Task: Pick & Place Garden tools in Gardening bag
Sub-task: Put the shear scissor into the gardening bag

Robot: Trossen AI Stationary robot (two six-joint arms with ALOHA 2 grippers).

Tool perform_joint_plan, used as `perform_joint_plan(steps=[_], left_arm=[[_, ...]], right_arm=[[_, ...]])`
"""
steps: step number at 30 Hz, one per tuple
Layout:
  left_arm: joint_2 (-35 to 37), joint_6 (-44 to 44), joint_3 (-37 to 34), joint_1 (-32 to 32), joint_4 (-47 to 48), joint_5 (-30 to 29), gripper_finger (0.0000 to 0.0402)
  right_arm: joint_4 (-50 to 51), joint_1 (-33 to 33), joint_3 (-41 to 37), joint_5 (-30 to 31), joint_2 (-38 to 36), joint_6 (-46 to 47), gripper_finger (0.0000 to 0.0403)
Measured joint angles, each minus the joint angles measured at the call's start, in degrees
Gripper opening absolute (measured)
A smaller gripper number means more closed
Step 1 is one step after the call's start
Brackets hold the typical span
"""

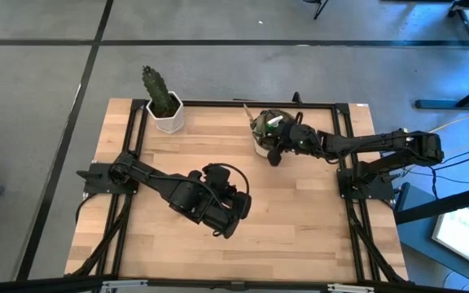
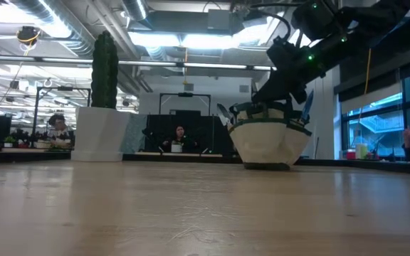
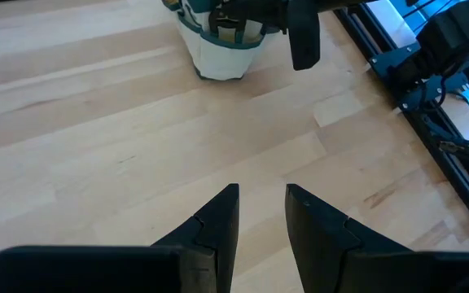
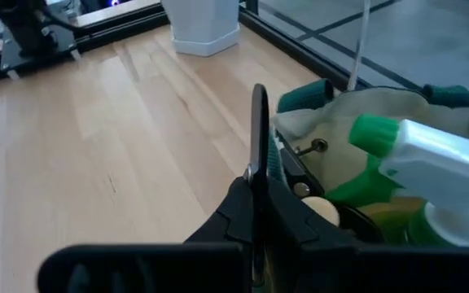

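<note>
One cactus (image 1: 159, 88) stands in one white pot (image 1: 168, 119) at the worktop's (image 1: 300, 220) far left. The left gripper (image 3: 260, 213) hangs over the middle, jaws a little apart, holding nothing. One gardening bag (image 1: 265, 130) sits at the back, just right of centre. Its tools are mostly hidden; one spray bottle (image 4: 430, 175) shows. The right gripper (image 4: 259, 175) is at its rim, jaws closed.

Closed right hand (image 4: 259, 175) beside spray bottle (image 4: 430, 175) in gardening bag (image 4: 332, 114).
</note>
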State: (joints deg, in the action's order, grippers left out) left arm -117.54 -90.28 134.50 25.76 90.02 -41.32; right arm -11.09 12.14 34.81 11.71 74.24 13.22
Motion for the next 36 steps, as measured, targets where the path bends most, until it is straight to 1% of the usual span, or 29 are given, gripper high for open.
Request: perform_joint_plan(steps=[4,11,19,21,29,36], left_arm=[[0.0,-0.02,0.0,0.0,-0.27,0.09,0.0097],[0.0,-0.02,0.0,0.2,-0.33,0.09,0.0097],[0.0,-0.02,0.0,0.44,-0.35,-0.07,0.0097],[0.0,-0.02,0.0,0.44,-0.4,-0.09,0.0097],[0.0,-0.04,0.02,0.46,-1.45,0.38,0.0097],[0.0,-1.31,0.02,1.22,-1.6,0.9,0.0097]], right_arm=[[0.43,0.65,0.0,0.1,0.0,2.85,0.001],[0.11,0.72,0.0,0.17,0.14,4.29,0.001],[-1.51,0.23,0.08,0.63,3.09,8.96,0.001],[-2.32,-0.24,0.09,1.08,3.71,8.26,0.001],[-3.56,-1.82,0.22,5.65,3.29,0.03,0.001],[-6.6,-1.59,0.23,7.21,3.29,-0.17,0.001]])
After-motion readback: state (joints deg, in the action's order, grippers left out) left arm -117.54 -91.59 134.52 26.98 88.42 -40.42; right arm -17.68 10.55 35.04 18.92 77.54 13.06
